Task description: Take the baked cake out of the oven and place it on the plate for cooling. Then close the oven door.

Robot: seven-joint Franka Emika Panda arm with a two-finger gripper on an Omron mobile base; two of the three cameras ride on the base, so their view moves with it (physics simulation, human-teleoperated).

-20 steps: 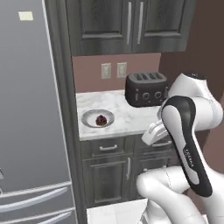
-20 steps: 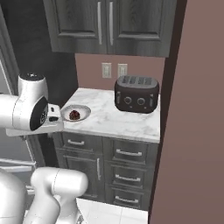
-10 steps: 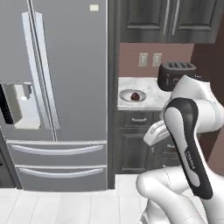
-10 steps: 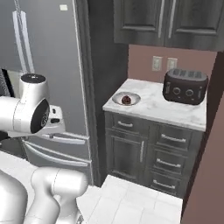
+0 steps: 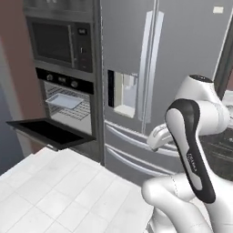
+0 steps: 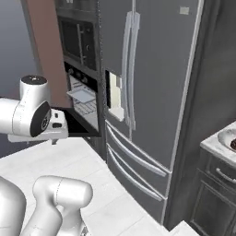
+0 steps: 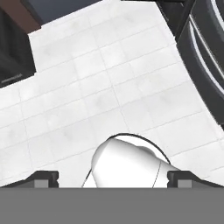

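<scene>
Tool (image 7: 113, 178) wide open, empty, over white floor; oven (image 5: 68, 102) well apart, oven door (image 5: 48, 132) down.

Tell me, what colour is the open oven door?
Black; the oven door shows best in the left base view.

Steel fridge (image 5: 182, 68) beside microwave (image 5: 57, 43), tiled floor (image 7: 87, 87)

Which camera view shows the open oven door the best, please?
The left base view: the oven door lies flat and open, fully visible below the oven. In the right base view the arm covers part of the door. The hand view looks down at floor tiles.
</scene>
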